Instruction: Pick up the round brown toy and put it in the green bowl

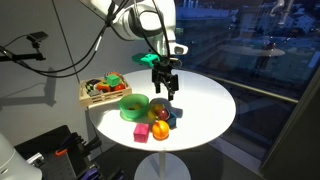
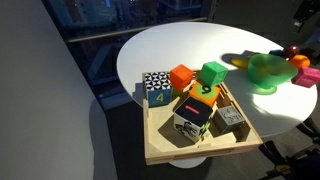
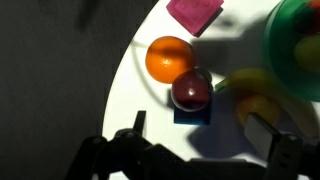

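In the wrist view the gripper [image 3: 200, 140] is spread wide open with nothing between its fingers [image 3: 135, 128], which enter from the 6 o'clock edge of the picture. The round brown toy [image 3: 192, 90] lies just above that gap, near the table edge, apparently resting on a dark blue block [image 3: 192, 113]. An orange ball [image 3: 168, 58] touches the brown toy at its 10 o'clock. A pink cube [image 3: 195, 12] lies apart at 12 o'clock, and a yellow toy [image 3: 255, 98] sits close at 3 o'clock. The green bowl [image 3: 280, 30] is at 2 o'clock, cut off by the picture's edge; it holds toys, a yellow one and a red one among them. In an exterior view the gripper [image 1: 164, 92] hangs over the cluster of toys on the round white table [image 1: 210, 100], with the bowl [image 1: 128, 110] just at the cluster's 9 o'clock. A wooden crate [image 1: 100, 100] of toys stands at the bowl's 10 o'clock. In an exterior view the crate [image 2: 200, 152] fills the foreground, and the bowl [image 2: 262, 78] lies beyond it at 2 o'clock.
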